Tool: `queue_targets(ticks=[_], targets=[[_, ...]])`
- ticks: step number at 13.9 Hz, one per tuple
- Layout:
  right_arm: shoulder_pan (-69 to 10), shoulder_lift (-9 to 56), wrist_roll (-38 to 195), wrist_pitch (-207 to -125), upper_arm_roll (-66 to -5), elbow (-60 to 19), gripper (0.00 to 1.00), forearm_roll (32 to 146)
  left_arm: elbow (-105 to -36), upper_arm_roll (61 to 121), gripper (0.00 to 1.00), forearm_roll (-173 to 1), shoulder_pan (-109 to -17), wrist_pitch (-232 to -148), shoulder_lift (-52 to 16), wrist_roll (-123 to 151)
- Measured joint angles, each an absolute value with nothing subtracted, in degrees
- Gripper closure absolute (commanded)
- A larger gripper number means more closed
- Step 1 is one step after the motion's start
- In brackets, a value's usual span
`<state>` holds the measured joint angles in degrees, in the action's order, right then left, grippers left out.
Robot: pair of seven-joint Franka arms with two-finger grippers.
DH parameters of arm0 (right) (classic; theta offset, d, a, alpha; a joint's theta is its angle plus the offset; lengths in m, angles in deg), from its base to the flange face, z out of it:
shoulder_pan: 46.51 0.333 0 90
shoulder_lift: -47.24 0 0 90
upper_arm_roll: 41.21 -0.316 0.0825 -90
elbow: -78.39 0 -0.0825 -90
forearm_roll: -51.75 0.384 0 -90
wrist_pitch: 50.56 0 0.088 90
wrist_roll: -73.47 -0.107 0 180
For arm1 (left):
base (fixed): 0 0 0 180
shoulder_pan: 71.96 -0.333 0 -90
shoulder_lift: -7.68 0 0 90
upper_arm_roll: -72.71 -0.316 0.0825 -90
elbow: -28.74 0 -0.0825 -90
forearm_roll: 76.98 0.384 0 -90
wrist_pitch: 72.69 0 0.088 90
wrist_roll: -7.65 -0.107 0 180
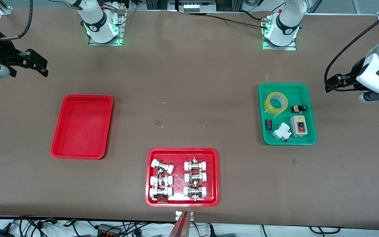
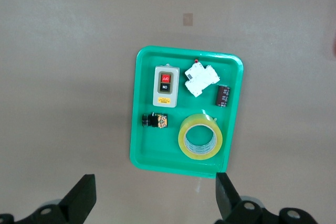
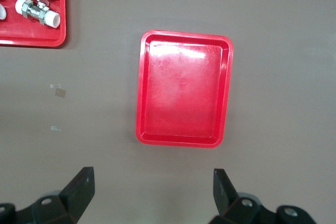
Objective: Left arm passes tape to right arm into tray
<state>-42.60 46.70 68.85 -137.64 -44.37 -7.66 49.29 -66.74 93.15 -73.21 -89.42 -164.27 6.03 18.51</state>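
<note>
The yellow tape (image 1: 275,103) lies flat in the green tray (image 1: 299,95), in the corner nearest the robots' bases; it also shows in the left wrist view (image 2: 200,141). My left gripper (image 1: 330,85) is open and empty, up in the air over bare table beside the green tray at the left arm's end; in its wrist view (image 2: 155,195) the tape lies past the fingertips. The empty red tray (image 1: 82,126) sits toward the right arm's end. My right gripper (image 1: 39,65) is open and empty over bare table beside that tray (image 3: 184,87), fingers wide apart (image 3: 152,192).
The green tray also holds a grey switch box (image 1: 298,125), a white breaker (image 1: 281,131) and small black parts. A second red tray (image 1: 182,202) with several white-capped metal fittings sits mid-table near the front camera's edge. Small tape scraps mark the table's middle.
</note>
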Motion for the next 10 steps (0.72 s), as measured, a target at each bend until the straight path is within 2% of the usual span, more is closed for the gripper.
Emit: queue_targets(ticks=[10], targets=[[-42.57, 46.7, 67.48, -137.26, -44.37, -7.66, 0.0, 49.29, -67.06, 93.19, 0.0, -74.16, -89.41, -166.16, 6.02, 18.51]])
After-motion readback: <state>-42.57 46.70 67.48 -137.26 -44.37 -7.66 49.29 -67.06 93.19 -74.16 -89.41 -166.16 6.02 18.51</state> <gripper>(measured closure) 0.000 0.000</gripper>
